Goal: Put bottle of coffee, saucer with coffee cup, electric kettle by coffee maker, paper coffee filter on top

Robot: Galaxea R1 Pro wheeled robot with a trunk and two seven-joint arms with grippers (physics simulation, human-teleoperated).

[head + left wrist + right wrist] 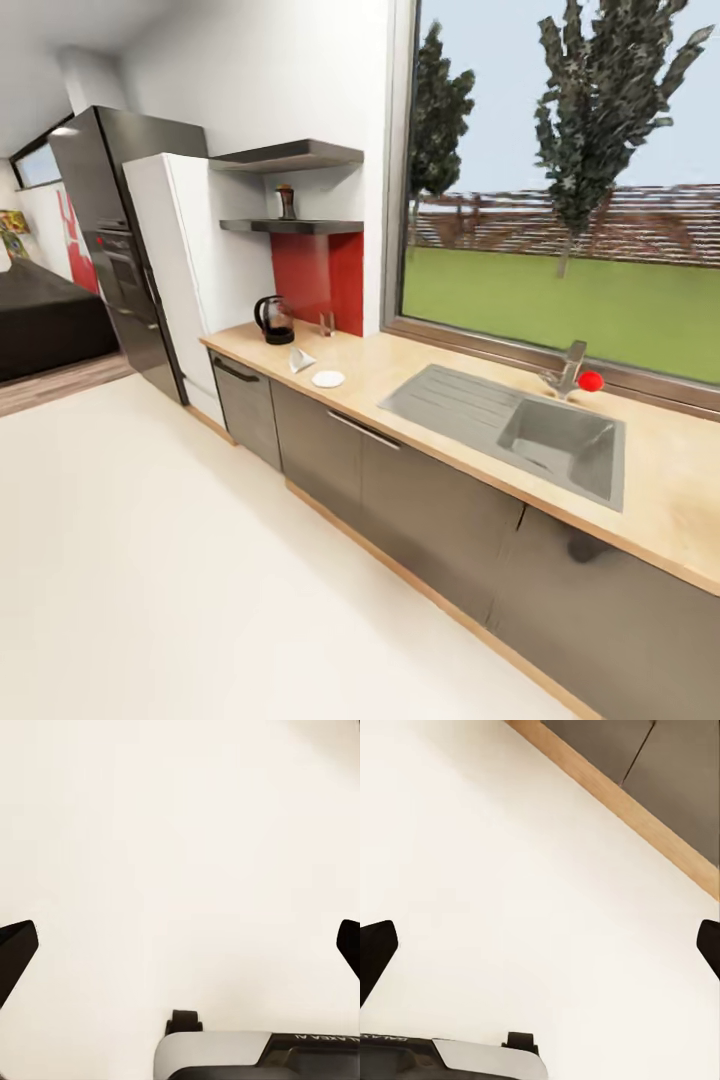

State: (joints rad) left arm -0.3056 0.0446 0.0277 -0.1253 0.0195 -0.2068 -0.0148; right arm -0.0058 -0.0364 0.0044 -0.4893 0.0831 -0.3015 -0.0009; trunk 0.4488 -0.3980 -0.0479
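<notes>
The robot stands off on the floor (150, 560), well apart from the tabletop (420, 365), whose far end holds most of the task's things. The kettle (274, 320) stands near the far corner against the red backsplash (318, 275), with a glass-like cup (327, 323) just beside it. Nearer the front edge lies the white paper filter (301, 360), and next to it the saucer (328, 378). The coffee bottle (287, 201) is upright on the lower shelf (300, 227) above that corner. A coffee maker cannot be told apart from here. The left end effector (180, 945) is spread wide and empty over bare floor; the right end effector (540, 945) is likewise released and holding nothing, with the cabinet plinth (622, 802) ahead of it. By judgement, the bottle is stiff and moderately heavy, best pinched round its body below the cap; the filter is light and flimsy and will crush or slide, so grip an edge gently; the saucer is thin, hard and fragile, to be taken by the rim; the kettle by its handle.
</notes>
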